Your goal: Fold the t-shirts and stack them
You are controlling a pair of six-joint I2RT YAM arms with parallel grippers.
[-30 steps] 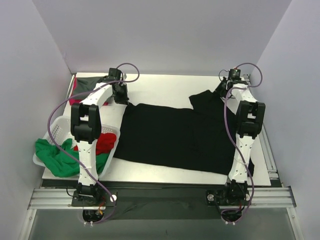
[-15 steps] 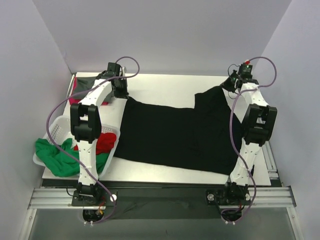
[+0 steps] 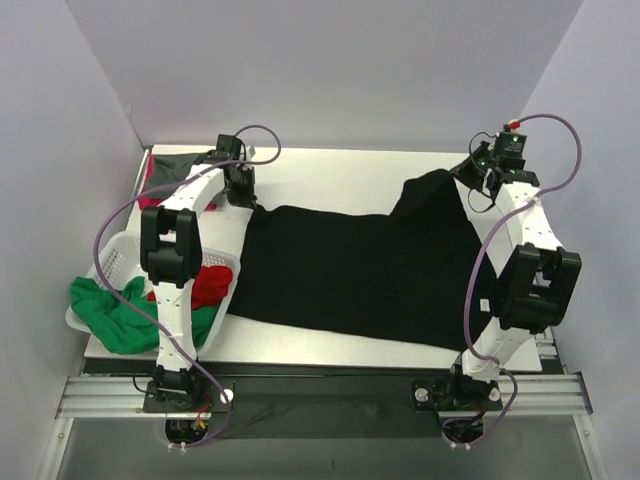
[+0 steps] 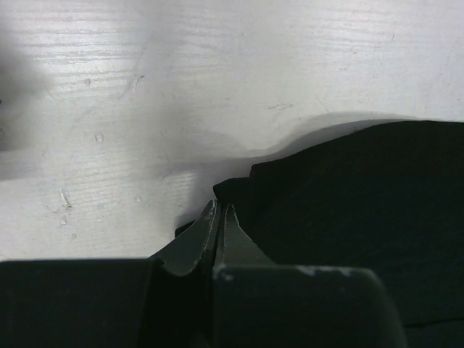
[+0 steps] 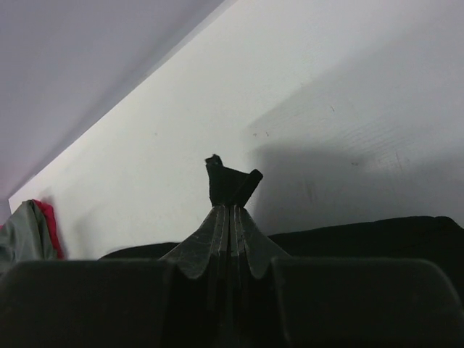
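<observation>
The step in hand looked like spreading the black t-shirt, which lay across the middle of the table, before any fold. The left gripper, at ten o'clock, had its jaws pinched tight on the shirt's far corner, low on the surface. The right gripper, at two o'clock, was clamped on the opposite far corner and held it raised. Next, both pinches would likely need to move together to draw that far edge taut. The table was white and scuffed, closed in by pale lilac walls. A white basket at eight o'clock held a green tee and a red tee.
</observation>
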